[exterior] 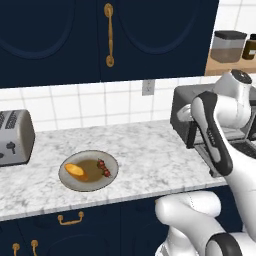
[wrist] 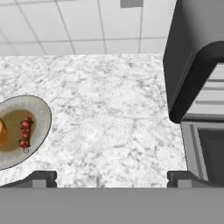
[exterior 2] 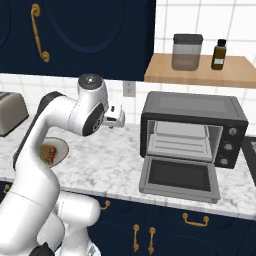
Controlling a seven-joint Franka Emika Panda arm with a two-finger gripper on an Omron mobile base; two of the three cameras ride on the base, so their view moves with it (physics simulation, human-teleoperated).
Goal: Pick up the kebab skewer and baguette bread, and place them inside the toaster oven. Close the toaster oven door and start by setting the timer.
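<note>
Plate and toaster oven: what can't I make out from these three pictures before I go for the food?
- Baguette bread: hand view, cut off by the left edge.
- Plate: right base view, mostly hidden by the arm; baguette not visible there.
- Toaster oven: left base view, arm covers its interior and door.
- Toaster oven knobs: right base view, markings too small.

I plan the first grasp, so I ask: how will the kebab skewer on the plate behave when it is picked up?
The kebab skewer looks thin and short, so probably light and stiff. Its small meat chunks may let it roll or pivot. It lies flat on the plate beside the baguette bread, likely leaving little clearance.
</note>
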